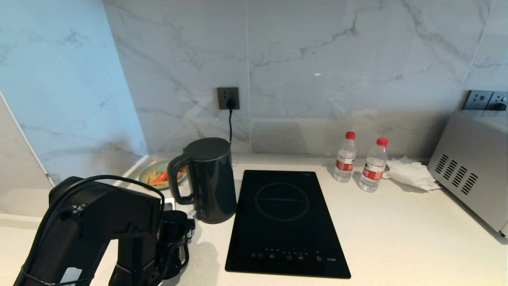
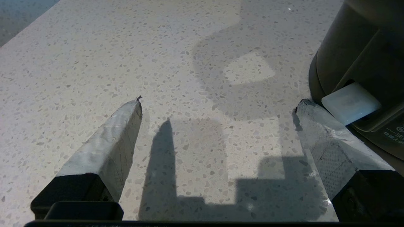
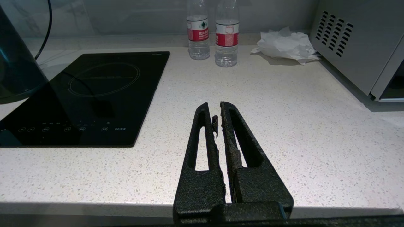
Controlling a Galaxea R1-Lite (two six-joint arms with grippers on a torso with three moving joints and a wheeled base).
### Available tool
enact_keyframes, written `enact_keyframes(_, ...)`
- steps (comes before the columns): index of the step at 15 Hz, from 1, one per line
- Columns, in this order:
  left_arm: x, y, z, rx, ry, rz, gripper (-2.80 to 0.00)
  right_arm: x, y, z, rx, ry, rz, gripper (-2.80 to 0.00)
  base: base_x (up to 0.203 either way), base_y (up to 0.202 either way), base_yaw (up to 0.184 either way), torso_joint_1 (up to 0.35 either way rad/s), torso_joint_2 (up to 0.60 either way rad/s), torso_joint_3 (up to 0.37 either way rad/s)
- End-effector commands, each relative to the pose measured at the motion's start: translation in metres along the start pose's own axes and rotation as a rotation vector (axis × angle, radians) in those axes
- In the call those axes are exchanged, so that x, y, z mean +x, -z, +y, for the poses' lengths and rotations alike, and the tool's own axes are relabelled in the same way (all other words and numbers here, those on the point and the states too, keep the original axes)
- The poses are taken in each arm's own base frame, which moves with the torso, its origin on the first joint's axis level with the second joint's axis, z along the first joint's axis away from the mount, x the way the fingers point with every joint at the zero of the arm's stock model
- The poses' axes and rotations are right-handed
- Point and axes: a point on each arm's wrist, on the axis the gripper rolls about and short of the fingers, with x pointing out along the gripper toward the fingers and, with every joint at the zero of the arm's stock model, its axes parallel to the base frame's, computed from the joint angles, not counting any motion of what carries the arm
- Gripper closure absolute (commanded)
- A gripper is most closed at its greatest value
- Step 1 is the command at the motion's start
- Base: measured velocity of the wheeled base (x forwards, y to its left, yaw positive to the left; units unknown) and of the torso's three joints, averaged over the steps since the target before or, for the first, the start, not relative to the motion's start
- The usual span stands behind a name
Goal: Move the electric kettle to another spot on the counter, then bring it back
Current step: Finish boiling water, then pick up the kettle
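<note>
Your left pincer (image 2: 217, 107) is hanging wide open and empty just over the white surface (image 2: 94, 63), right beside the foot of the electric kettle (image 1: 210, 178). The kettle is standing next to the black hob (image 1: 285, 222), not yet picked up. I think you are getting ready to grab it, so next you need to lift up to its big handle (image 1: 176, 180) and close on it.

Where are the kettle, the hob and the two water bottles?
electric kettle (image 1: 212, 180), head view, front of its body.
induction hob (image 1: 283, 222), head view, glass below the ring.
water bottles (image 1: 344, 159), head view, the left one's red label.
</note>
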Motion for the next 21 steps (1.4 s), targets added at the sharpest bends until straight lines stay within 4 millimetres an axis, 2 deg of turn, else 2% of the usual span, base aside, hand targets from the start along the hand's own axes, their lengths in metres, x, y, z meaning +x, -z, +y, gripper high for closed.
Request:
enact_keyframes(1, 0.000, -0.002, 0.000, -0.008, -0.003, -0.009, -2.80, 0.000, 0.000, 0.000, 0.000, 0.000, 0.000, 0.00, 0.000, 0.000, 0.000, 0.000, 0.00, 0.000)
enact_keyframes(6, -0.014, 0.012, 0.015, 0.042, -0.016, 0.063, -2.80, 0.000, 0.000, 0.000, 0.000, 0.000, 0.000, 0.00, 0.000, 0.000, 0.000, 0.000, 0.00, 0.000)
enact_keyframes(8, -0.025, 0.016, 0.023, 0.057, -0.019, 0.100, -2.80, 0.000, 0.000, 0.000, 0.000, -0.001, -0.001, 0.00, 0.000, 0.000, 0.000, 0.000, 0.00, 0.000)
enact_keyframes(10, -0.042, 0.014, 0.028, 0.047, 0.000, 0.119, -2.80, 0.000, 0.000, 0.000, 0.000, -0.001, -0.001, 0.00, 0.000, 0.000, 0.000, 0.000, 0.00, 0.000)
enact_keyframes(15, -0.065, 0.010, 0.029, 0.075, 0.047, 0.125, -2.80, 0.000, 0.000, 0.000, 0.000, 0.000, 0.000, 0.00, 0.000, 0.000, 0.000, 0.000, 0.00, 0.000)
enact_keyframes(17, -0.079, 0.001, 0.027, 0.072, 0.079, 0.102, -2.80, 0.000, 0.000, 0.000, 0.000, 0.000, 0.000, 0.00, 0.000, 0.000, 0.000, 0.000, 0.00, 0.000)
enact_keyframes(21, -0.110, -0.029, 0.027, 0.020, 0.169, 0.014, -2.80, 0.000, 0.000, 0.000, 0.000, 0.000, -0.001, 0.00, 0.000, 0.000, 0.000, 0.000, 0.00, 0.000)
